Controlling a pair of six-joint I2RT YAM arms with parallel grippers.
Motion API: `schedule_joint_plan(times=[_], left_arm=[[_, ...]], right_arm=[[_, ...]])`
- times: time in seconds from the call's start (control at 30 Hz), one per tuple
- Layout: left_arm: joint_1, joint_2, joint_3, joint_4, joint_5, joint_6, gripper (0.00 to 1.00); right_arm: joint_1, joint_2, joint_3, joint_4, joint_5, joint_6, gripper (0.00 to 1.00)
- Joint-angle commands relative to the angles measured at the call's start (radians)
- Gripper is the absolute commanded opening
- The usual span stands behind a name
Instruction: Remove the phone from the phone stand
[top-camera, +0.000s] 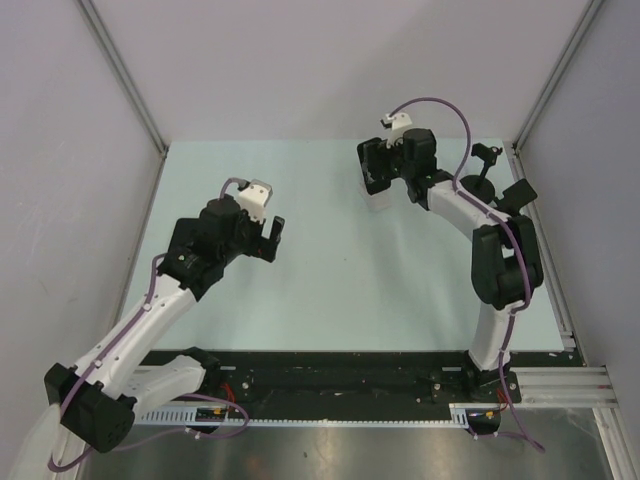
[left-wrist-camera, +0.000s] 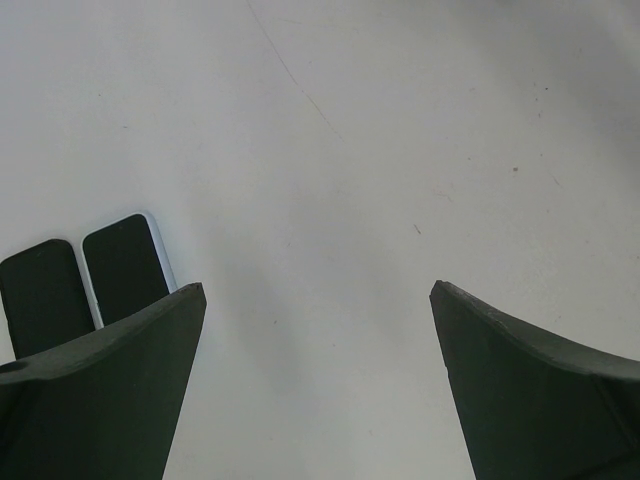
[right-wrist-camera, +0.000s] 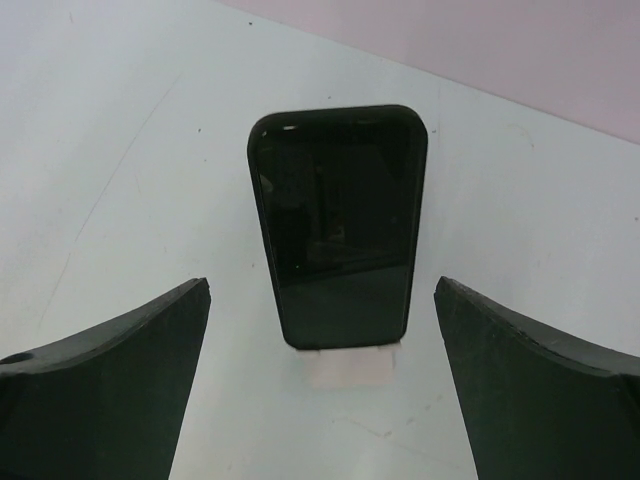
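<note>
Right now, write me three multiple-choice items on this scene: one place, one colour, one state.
1. The phone is: A lying flat; B propped on the stand; C in a gripper.
2. The phone's colour: A white; B red; C black.
3. The right gripper is: A open; B shut on the phone; C shut empty.
Key: B, its lower edge sits on the white stand; C, its face is black; A, the fingers stand wide apart either side.
</note>
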Motion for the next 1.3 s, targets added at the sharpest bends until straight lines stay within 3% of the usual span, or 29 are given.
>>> schedule_joint_plan(times=[0.0,0.9,1.27], left_arm=[[-0.001,0.01,-0.007,0.025,0.01,0.022,1.0],[0.002,0.04,-0.007,0.024,0.045,0.019,1.0],[0.002,0.046,-0.007,0.025,0.05,0.015,1.0]], right_arm=[[0.019,0.073,0.132,0.04,0.062,-0.026,1.0],[0.06,0.278,0.307,0.044,0.11,-0.044,1.0],[0.053,0.226,0.26,0.006,0.105,-0.104,0.99]])
